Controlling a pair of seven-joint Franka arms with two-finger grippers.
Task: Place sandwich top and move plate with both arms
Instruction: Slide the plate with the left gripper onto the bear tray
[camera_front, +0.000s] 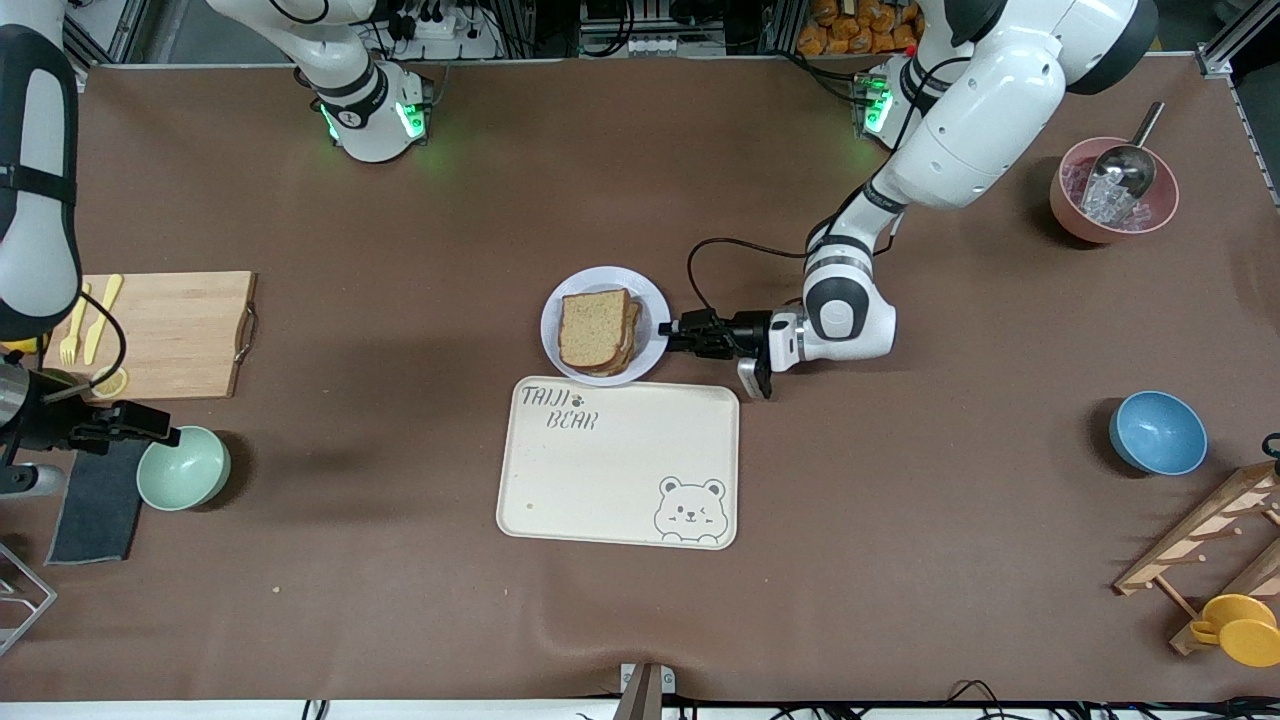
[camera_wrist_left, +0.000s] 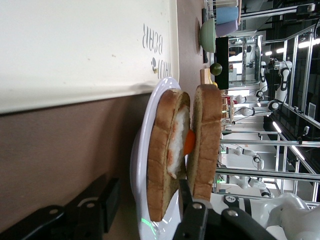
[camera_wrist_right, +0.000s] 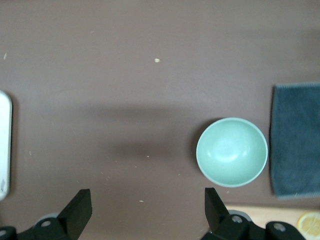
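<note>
The sandwich top, a plain brown slice, lies on the stack on the pale round plate mid-table. In the left wrist view the sandwich top rests over an egg-bearing slice on the plate. My left gripper is at the plate's rim on the left arm's side. Its jaws straddle the rim, one finger under the plate and one over it beside the bread, with a gap still showing. My right gripper hovers open by the mint bowl, holding nothing.
The cream bear-printed tray lies just nearer the camera than the plate. A mint bowl, dark cloth and cutting board sit at the right arm's end. A blue bowl, pink scoop bowl and wooden rack are at the left arm's end.
</note>
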